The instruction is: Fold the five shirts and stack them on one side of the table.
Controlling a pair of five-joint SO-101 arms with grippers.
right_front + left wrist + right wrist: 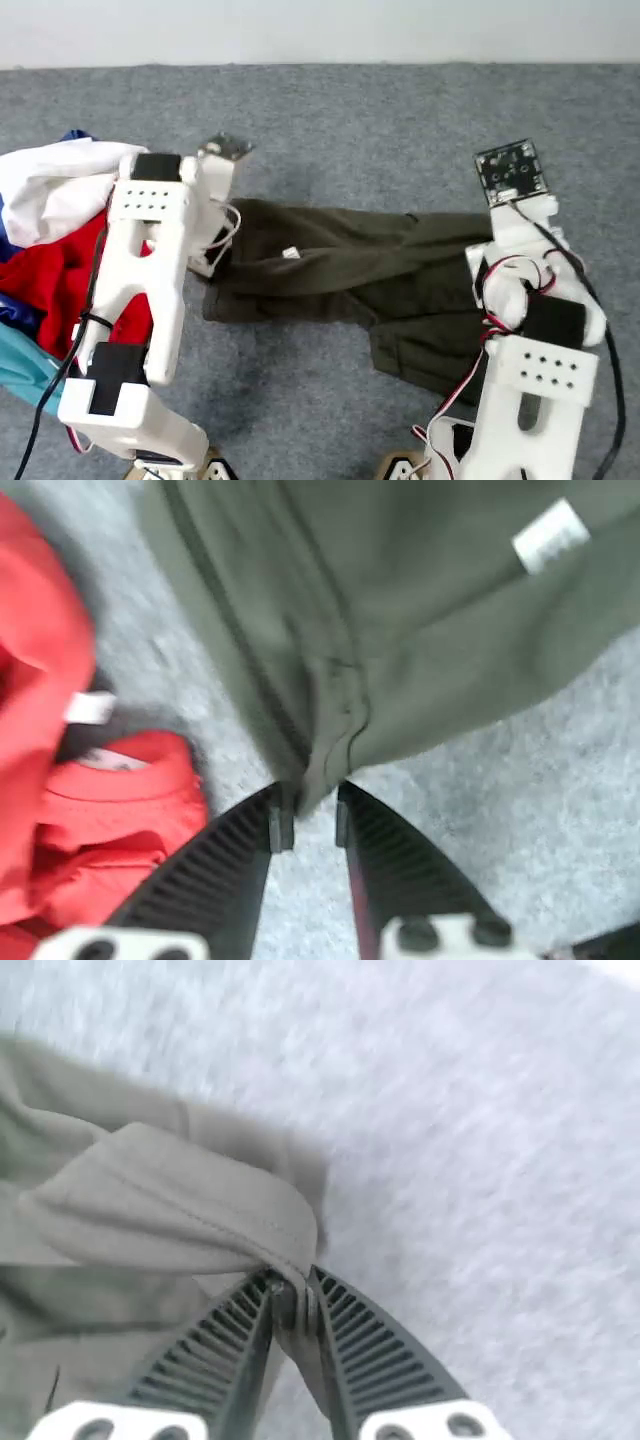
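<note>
Olive green shirt (340, 265) is lying in the middle of the grey felt-like table (350, 120), stretched sideways between the two arms and pretty rumpled, with long creases running along it. A little white label (291, 253) sits on top of it, toward the left arm's end.

The left gripper (305, 815) is right at the shirt's (400, 630) edge. Its fingers are nearly together, with a bunched bit of the olive fabric pinched between the tips. You can see the same white label (550, 535) farther up the cloth from there. Just beside that gripper is a red shirt (110, 820) with its own small white tag (90, 708), and a strip of bare table runs between the red and the olive fabric.

The right gripper (290, 1295) is at the other end of the shirt (150, 1210). Its fingers are narrow too, clamped on a stitched hem where the cloth is doubled over into a fold. From above, that end of the shirt runs in under the right arm (530, 340), and a chunk of it hangs lower toward the front of the table.

Over on the left side there's a heap of the other shirts: a white shirt (50, 185) on top at the back, the red shirt (50, 270) under it, a bit of dark blue (15, 310), and a teal one (20, 370) at the front edge. The left arm (150, 260) crosses over that heap's inner side.
</note>
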